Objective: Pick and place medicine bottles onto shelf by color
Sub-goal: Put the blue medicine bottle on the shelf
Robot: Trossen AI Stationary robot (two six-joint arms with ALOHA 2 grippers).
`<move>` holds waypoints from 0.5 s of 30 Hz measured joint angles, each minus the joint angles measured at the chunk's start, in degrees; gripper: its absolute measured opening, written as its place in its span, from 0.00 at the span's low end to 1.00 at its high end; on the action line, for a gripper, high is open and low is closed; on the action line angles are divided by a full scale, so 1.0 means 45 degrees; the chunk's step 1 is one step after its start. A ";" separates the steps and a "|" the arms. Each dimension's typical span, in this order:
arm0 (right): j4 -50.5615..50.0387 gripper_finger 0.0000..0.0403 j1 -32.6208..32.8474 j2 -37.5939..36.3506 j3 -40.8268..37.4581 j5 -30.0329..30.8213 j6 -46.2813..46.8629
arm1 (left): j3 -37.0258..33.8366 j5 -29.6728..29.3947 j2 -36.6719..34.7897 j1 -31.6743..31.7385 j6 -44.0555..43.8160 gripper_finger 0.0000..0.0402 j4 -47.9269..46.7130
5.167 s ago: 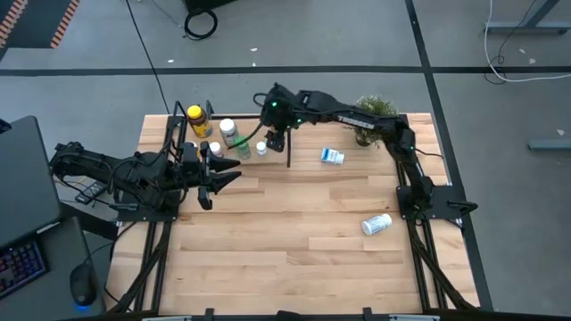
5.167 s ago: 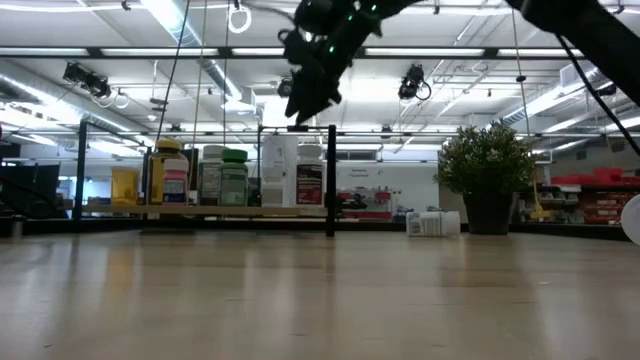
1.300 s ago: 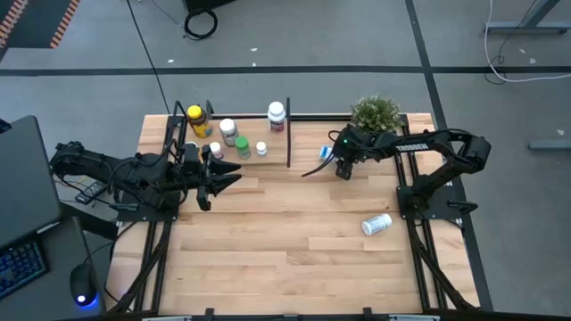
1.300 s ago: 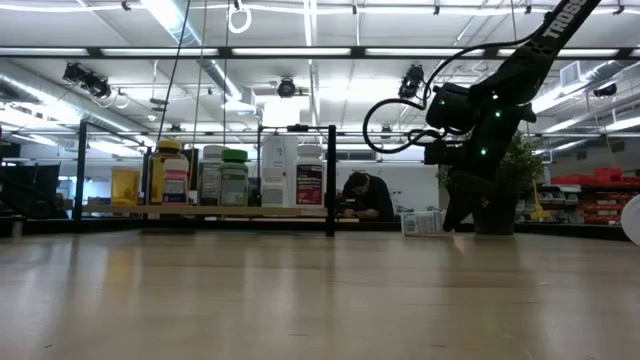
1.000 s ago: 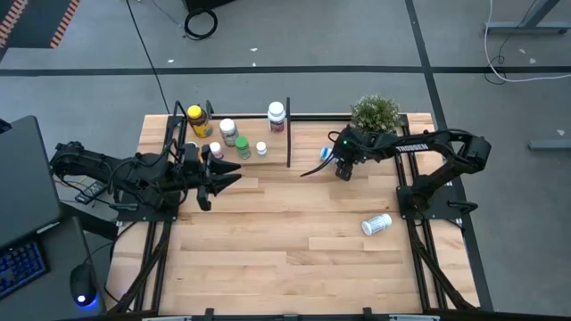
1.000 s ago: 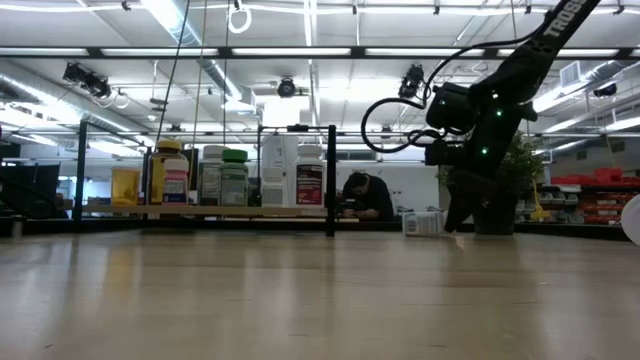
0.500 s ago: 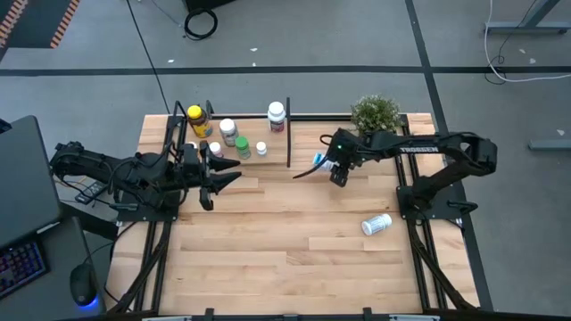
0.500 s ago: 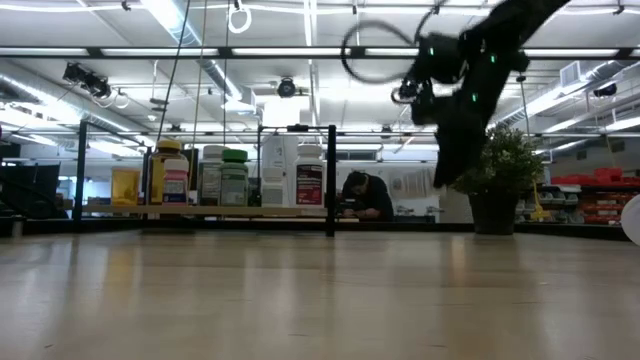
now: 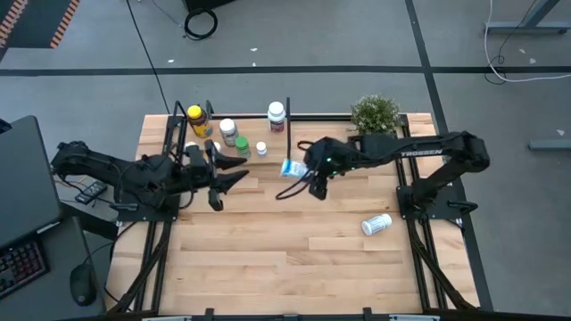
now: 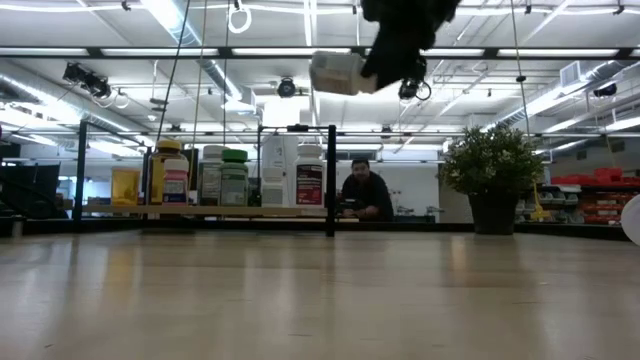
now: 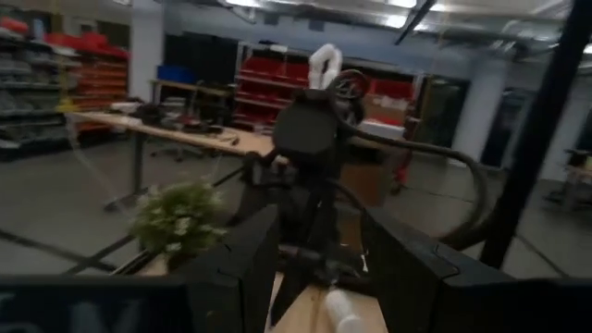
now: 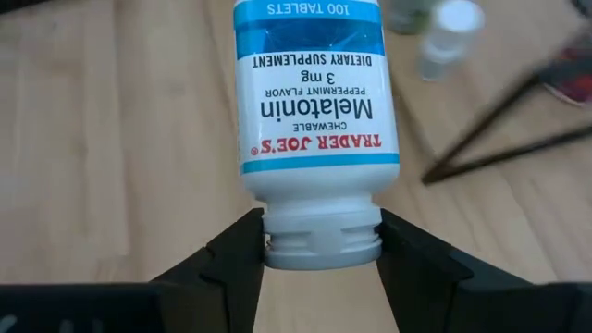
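Grey floor (image 9: 357,36), ceiling strip lights (image 10: 300,52), red shelving (image 11: 296,92), seated person (image 10: 366,195)

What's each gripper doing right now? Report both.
Left gripper: open, empty, by the shelf.
Right gripper: shut on the blue-label bottle, lifted off the table.

Bottle (image 12: 313,120), blue-banded label: "TRADER JOE'S", "Melatonin", "3 mg", "CHEWABLE PEPPERMINT FLAVOR", "DIETARY SUPPLEMENT", "100 TABLETS". Right arm (image 9: 419,152): lettering, illegible.

We see our right gripper (image 12: 322,242) clamping a blue-labelled melatonin bottle (image 12: 314,120) by its cap, above the plank tabletop (image 12: 111,139).
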 joint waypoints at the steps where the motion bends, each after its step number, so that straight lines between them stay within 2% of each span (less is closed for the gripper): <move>1: -0.0084 0.47 0.0162 0.0276 0.0313 -0.0001 -0.0077 | 0.0003 0.0212 0.0220 0.0000 -0.0012 0.40 0.0253; 10: -0.1194 0.47 0.1291 0.2100 0.2460 -0.0478 -0.0611 | 0.1277 0.0443 0.2173 -0.0022 -0.0202 0.40 -0.0332; 15: -0.0896 0.48 0.1877 0.2168 0.2922 -0.0564 -0.0624 | 0.1972 0.0448 0.2718 0.0000 -0.0767 0.40 -0.2251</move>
